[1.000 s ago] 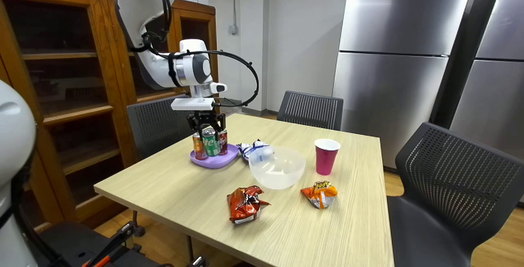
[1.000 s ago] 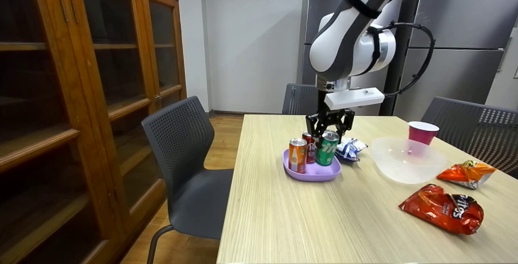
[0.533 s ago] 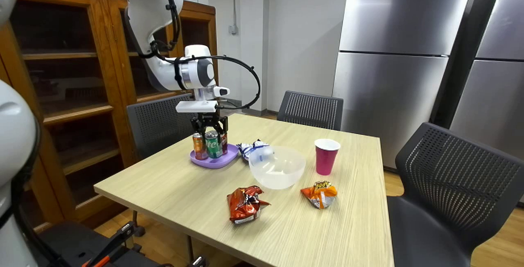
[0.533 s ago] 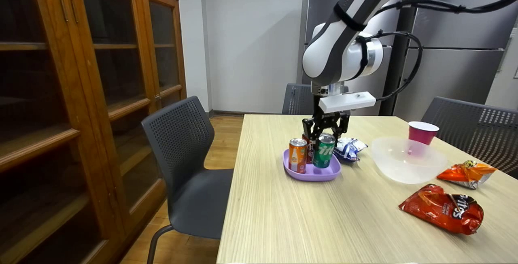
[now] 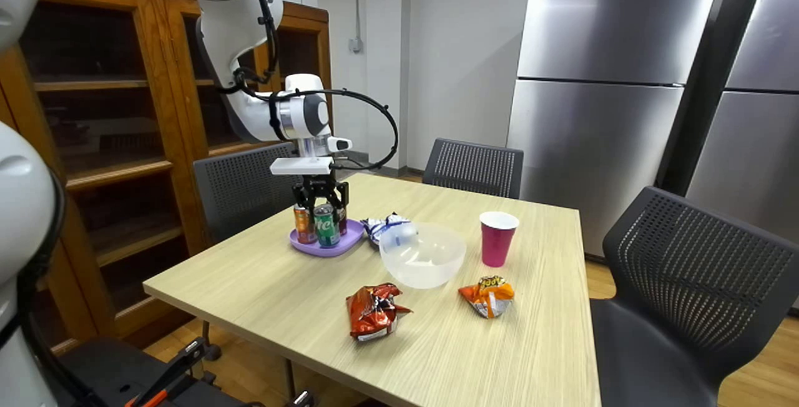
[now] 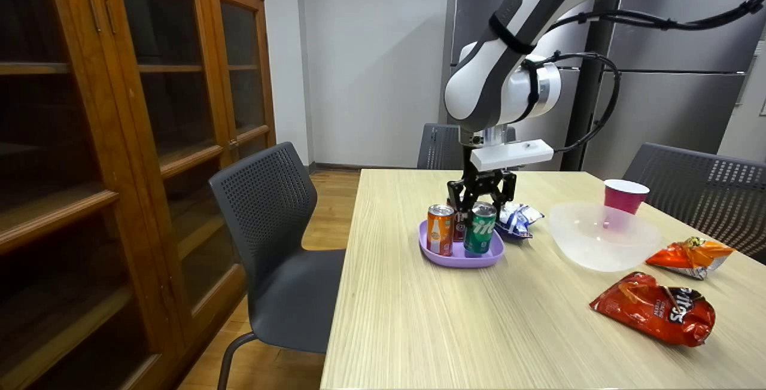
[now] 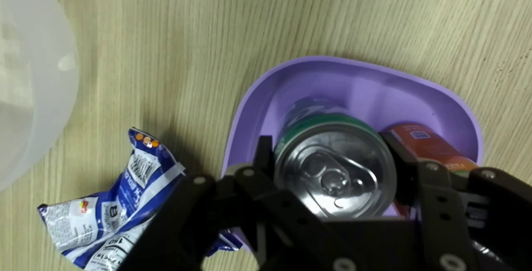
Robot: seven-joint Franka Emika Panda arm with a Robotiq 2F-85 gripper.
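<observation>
A green soda can (image 6: 480,231) stands near upright over the purple tray (image 6: 458,262), and my gripper (image 7: 333,163) is shut on it near the top. In the wrist view one finger presses each side of the silver lid. Whether the can's base touches the tray floor I cannot tell. An orange can (image 6: 440,234) stands in the tray, close to one finger in the wrist view. Behind the green can, a dark red can (image 5: 343,222) is partly hidden in both exterior views.
A blue and white chip bag (image 7: 120,204) lies beside the tray. Near it sits a translucent bowl (image 5: 422,260), with a magenta cup (image 5: 497,241) beyond. Red (image 6: 658,312) and orange (image 5: 490,298) chip bags lie on the table. Dark chairs (image 6: 269,246) surround it.
The gripper has come down with the green can, which now sits lower in the tray area. In both exterior views the other cans and the tray have stayed put.
</observation>
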